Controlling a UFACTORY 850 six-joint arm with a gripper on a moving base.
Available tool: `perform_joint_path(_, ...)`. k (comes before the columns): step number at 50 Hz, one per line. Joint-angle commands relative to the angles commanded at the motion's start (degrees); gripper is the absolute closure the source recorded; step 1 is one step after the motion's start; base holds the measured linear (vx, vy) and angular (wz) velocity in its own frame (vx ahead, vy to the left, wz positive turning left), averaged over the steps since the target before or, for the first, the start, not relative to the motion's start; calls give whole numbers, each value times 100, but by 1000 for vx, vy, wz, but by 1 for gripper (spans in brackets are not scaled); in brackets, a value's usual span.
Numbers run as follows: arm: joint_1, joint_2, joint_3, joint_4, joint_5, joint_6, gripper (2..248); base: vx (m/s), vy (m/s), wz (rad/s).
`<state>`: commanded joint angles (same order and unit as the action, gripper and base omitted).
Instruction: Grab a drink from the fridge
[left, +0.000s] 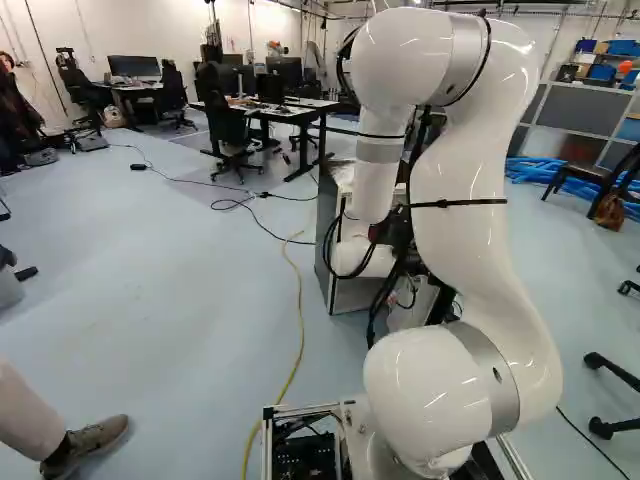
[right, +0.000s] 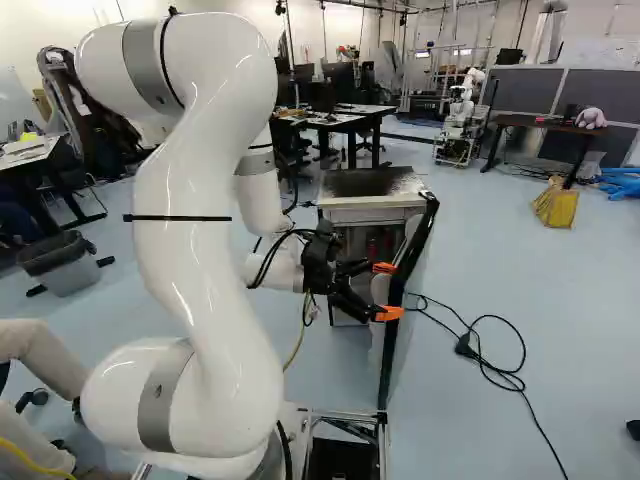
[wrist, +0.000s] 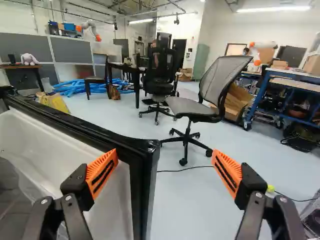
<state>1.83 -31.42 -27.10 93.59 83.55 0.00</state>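
Observation:
In the right base view my gripper (right: 386, 290) stands open at the black-edged fridge door (right: 421, 225), which is swung out from the fridge (right: 372, 210). Small reddish items show dimly inside the fridge; I cannot tell what they are. In the wrist view the gripper (wrist: 165, 155) has its orange-padded fingers wide apart. The door's black edge (wrist: 146, 172) lies between them in that view, with one finger over the white inner side (wrist: 75, 155) and the other out past the edge. No drink is between the fingers. The left base view shows the fridge (left: 325, 235) partly behind the arm.
Beyond the door stands an office chair (wrist: 192, 107). A black cable (right: 490, 350) lies on the floor right of the door, a yellow cable (left: 298, 330) left of the arm. A person's shoe (left: 92, 438) is near the base's left. Another robot (right: 460, 115) stands far back.

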Motion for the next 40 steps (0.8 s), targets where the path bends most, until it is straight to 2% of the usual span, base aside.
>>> perform_joint_path(40,-867,-221,-693,0,0,0,3,0,0,0)
